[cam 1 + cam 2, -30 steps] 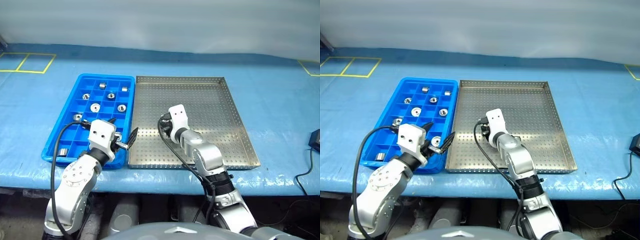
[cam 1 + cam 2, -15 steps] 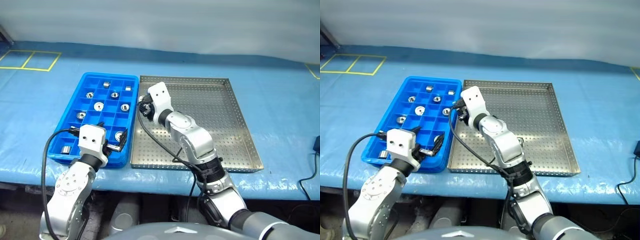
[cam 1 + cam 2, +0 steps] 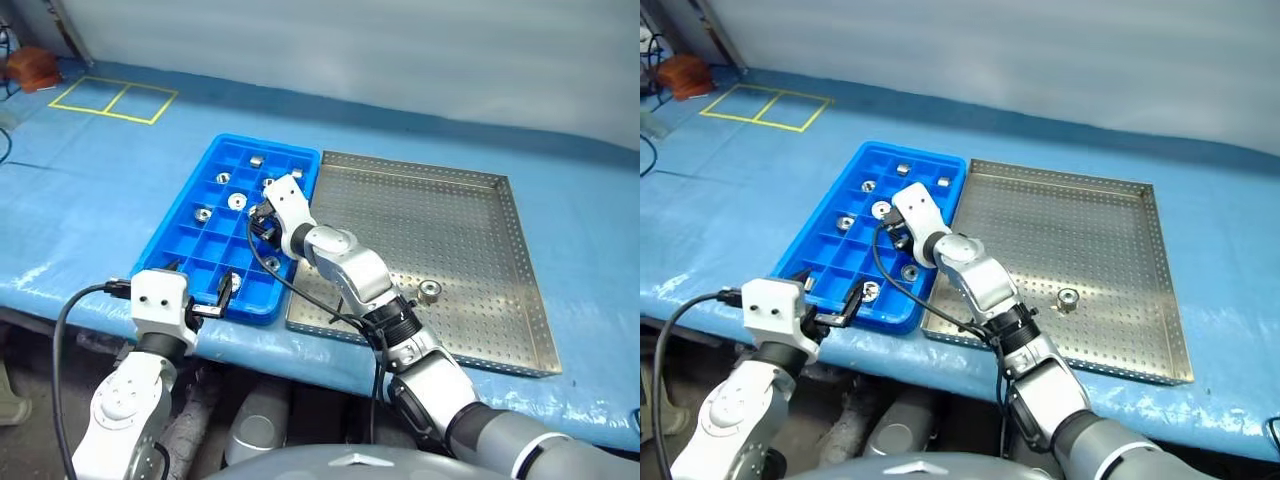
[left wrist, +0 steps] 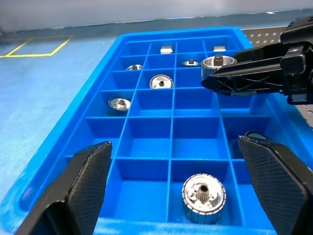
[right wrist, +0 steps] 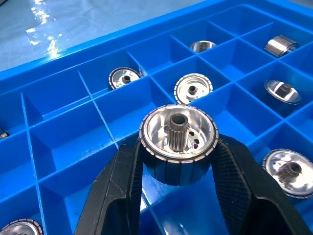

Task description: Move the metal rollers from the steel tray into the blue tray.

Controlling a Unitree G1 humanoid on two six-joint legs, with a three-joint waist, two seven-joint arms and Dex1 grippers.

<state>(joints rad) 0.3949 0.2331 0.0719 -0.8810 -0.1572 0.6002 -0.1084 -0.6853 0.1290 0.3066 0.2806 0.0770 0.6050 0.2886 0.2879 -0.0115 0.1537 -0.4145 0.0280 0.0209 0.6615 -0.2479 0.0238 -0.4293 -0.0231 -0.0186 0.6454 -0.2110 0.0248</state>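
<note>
The blue tray (image 3: 212, 251) lies left of the steel tray (image 3: 450, 215), and several metal rollers (image 3: 237, 202) sit in its compartments. My right gripper (image 5: 178, 152) hovers over the middle of the blue tray, shut on a roller (image 5: 177, 128) with its toothed hub pointing up; it also shows in the left wrist view as the right gripper (image 4: 254, 74). One roller (image 3: 430, 291) lies in the steel tray near its front. My left gripper (image 4: 181, 164) is open and empty at the blue tray's near edge, above a compartment that holds a roller (image 4: 204, 192).
Both trays rest on a blue table cover (image 3: 100, 200) near its front edge. Yellow tape lines (image 3: 112, 100) mark the far left. A black cable (image 3: 70, 330) loops from my left wrist. A brown object (image 3: 30, 65) sits at the far left corner.
The camera has swung left. My right gripper rose from the steel tray and crossed left over the blue tray with the roller. My left gripper drew back toward the tray's near edge.
</note>
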